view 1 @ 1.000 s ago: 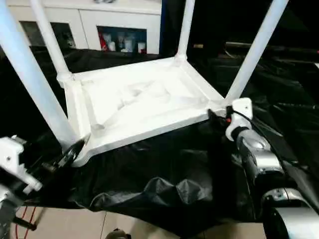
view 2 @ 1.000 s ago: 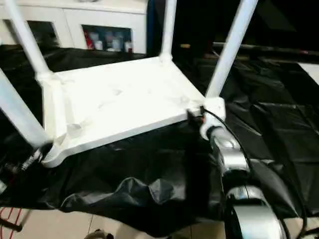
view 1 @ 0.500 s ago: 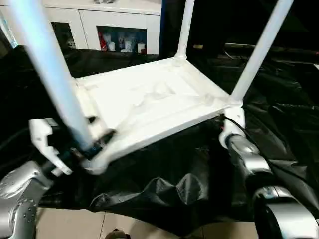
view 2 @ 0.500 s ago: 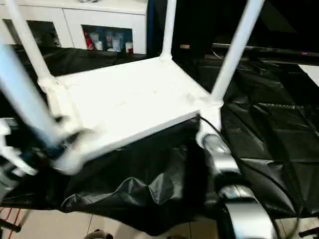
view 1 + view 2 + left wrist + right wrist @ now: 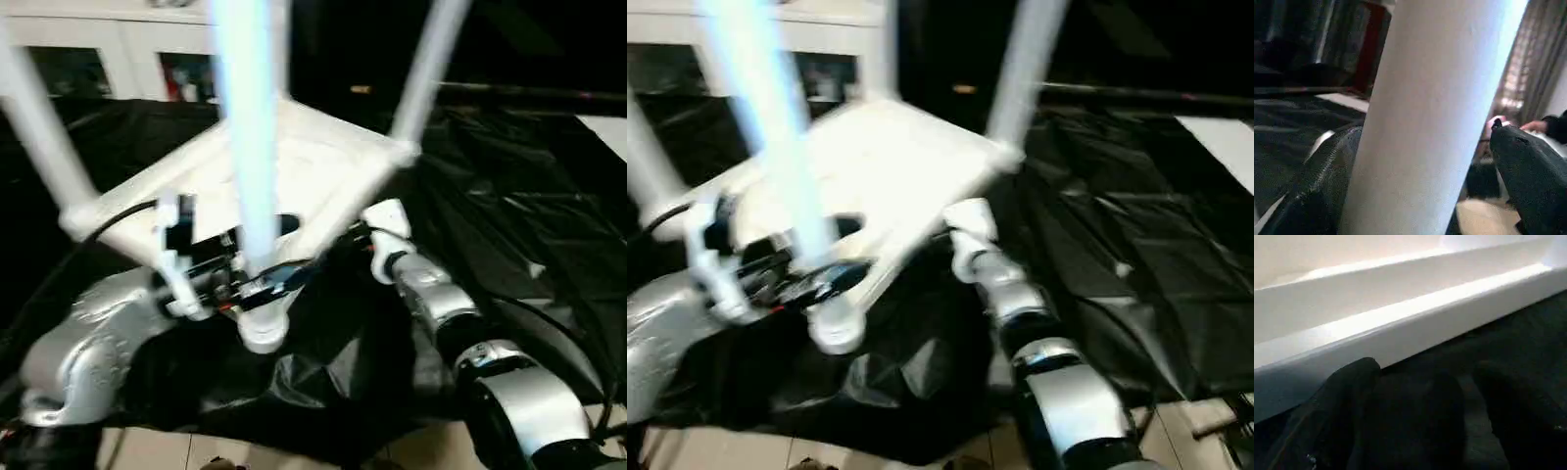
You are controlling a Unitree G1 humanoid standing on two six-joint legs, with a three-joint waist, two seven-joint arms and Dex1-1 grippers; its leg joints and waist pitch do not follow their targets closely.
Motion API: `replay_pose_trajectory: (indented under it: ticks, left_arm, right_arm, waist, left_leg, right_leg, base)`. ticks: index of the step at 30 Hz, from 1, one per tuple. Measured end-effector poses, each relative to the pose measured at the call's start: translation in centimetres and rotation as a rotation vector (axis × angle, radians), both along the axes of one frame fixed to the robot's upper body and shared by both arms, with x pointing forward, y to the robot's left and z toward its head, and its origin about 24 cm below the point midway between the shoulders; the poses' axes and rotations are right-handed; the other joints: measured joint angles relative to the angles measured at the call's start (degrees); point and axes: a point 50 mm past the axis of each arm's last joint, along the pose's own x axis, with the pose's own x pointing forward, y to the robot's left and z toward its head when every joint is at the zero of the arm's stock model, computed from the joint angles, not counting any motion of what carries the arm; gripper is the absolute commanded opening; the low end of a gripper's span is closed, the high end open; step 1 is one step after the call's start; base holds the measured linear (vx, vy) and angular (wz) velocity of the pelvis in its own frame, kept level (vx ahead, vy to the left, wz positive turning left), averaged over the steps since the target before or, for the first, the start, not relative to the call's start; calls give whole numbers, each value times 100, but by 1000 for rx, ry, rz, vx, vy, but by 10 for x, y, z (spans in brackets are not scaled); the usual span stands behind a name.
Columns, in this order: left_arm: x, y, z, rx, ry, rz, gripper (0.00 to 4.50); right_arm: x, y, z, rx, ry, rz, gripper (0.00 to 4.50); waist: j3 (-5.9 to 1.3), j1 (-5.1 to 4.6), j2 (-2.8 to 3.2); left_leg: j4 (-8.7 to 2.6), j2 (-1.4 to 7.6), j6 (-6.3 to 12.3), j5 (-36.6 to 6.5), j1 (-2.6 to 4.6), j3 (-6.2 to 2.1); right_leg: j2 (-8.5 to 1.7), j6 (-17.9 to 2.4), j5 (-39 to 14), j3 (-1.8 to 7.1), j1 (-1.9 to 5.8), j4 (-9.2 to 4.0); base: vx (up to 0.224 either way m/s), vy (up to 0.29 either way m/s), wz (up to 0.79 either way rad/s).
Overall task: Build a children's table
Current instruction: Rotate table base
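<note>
The white children's table (image 5: 323,166) is upside down over the black cloth, tilted, with its legs pointing up. Its nearest corner socket (image 5: 263,333) is raised toward me. My left gripper (image 5: 257,284) is shut on the near leg (image 5: 250,127) just above that socket. In the left wrist view the leg (image 5: 1435,112) sits between the two black fingers (image 5: 1322,191). My right gripper (image 5: 358,238) is at the table's right rim. In the right wrist view its fingers (image 5: 1337,401) stand apart just under the rim (image 5: 1400,323), with nothing between them.
Black sheeting (image 5: 509,196) covers the work surface and hangs over its front edge. A white cabinet with glass doors (image 5: 118,59) stands behind. Pale floor tiles (image 5: 176,450) show below. A person's hand (image 5: 1535,126) appears far off in the left wrist view.
My left gripper has closed on the near leg. The table has swung and tipped, its near corner rising and moving toward the middle. My right gripper stays at the right rim.
</note>
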Motion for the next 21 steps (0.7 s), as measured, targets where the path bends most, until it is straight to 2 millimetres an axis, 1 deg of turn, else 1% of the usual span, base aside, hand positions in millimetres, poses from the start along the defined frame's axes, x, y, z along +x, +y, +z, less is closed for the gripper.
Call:
replay_pose_trajectory:
  ticks: [4,6,9,13,15,17,19,21]
  left_arm:
    - [6,-15,1,-6,-1,-70,447]
    - [12,-26,2,-9,-6,-98,447]
    - [20,-44,3,0,-43,-100,447]
    - [27,-63,3,-3,-72,-90,447]
    - [28,-66,3,-8,-78,-81,447]
    - [30,-71,1,-2,-84,-77,447]
    - [37,-74,-2,48,-103,-33,447]
    - [42,-72,-7,107,-117,5,447]
  right_arm:
    - [-2,5,-1,8,13,66,383]
    - [-3,5,-2,5,18,85,383]
    - [-3,4,-2,-6,15,77,383]
    - [-1,5,1,-17,13,84,383]
    - [-1,5,1,-5,17,93,383]
    - [-1,5,1,7,24,114,383]
    - [-1,4,2,6,18,131,383]
    - [-1,2,3,-8,1,131,383]
  waist:
    - [0,4,-5]
    - [-4,16,-14]
    - [-3,11,-23]
    - [-1,10,-14]
    - [0,13,-11]
    - [3,26,6]
    - [11,31,31]
    - [12,33,52]
  left_leg:
    - [1,2,-1,1,3,4]
    - [9,3,0,0,2,5]
    - [14,2,1,1,4,0]
    - [18,2,1,0,9,-2]
    - [17,3,1,0,8,-2]
    - [17,4,1,0,6,-3]
    - [18,3,1,0,5,-4]
    - [18,3,1,1,6,-5]
  right_leg:
    - [1,-3,2,2,2,1]
    - [-3,-7,4,2,5,1]
    - [-10,-15,10,6,6,1]
    - [-9,-17,12,2,5,7]
    - [-7,-17,12,0,4,8]
    - [-7,-17,12,-5,6,6]
    - [-11,-20,14,-2,5,6]
    - [-12,-20,14,-3,6,6]
  base:
    - [0,0,0]
    - [0,0,0]
    - [0,0,0]
    - [0,0,0]
    - [0,0,0]
    - [0,0,0]
    - [0,0,0]
    - [0,0,0]
